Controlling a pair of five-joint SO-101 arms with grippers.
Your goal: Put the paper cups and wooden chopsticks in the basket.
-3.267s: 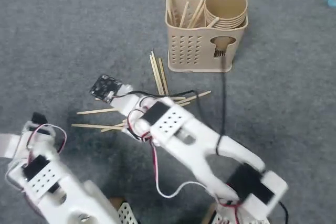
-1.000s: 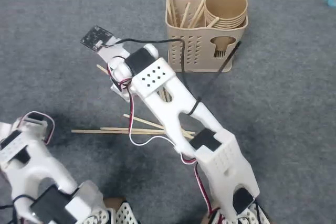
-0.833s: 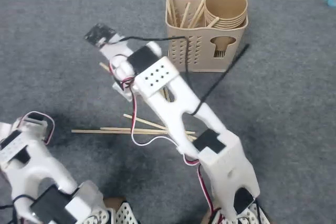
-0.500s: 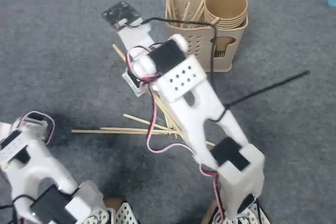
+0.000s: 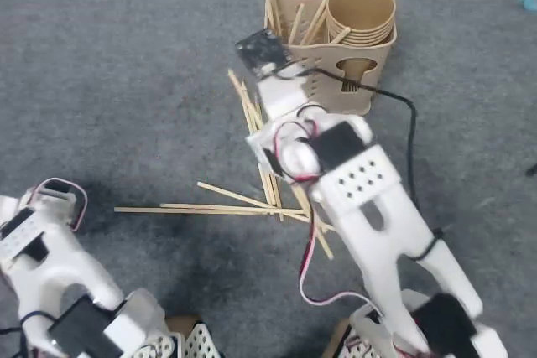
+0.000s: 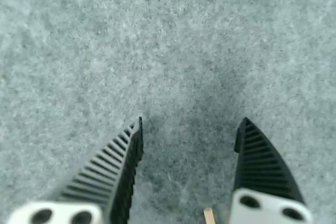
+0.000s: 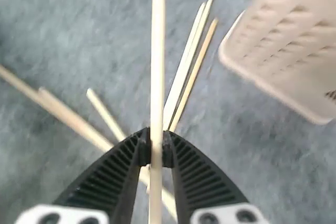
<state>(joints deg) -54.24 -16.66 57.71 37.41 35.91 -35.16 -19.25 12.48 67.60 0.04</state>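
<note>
- While the right gripper (image 7: 156, 149) stays out of our overhead sight under its wrist, its own camera shows it clenched on one wooden chopstick (image 7: 157, 51), which runs straight out past the fingertips.
- We log the basket (image 5: 323, 81) at the far side, right of centre.
- Stacked paper cups (image 5: 361, 6) sit in its right compartment; stored chopsticks (image 5: 294, 18) lean in its left compartment.
- We see the right arm (image 5: 361, 199) reaching from the near right, its wrist just near-left of the basket.
- Loose chopsticks (image 5: 201, 208) lie crosswise on the grey carpet (image 5: 101, 81) left of centre; a further bundle (image 5: 256, 123) runs nearward from the basket's left corner.
- We find the left gripper (image 6: 189, 140) released, jaws wide apart over carpet, a chopstick tip (image 6: 209, 214) showing between them.
- Left arm (image 5: 50, 266) sits at the near left.
</note>
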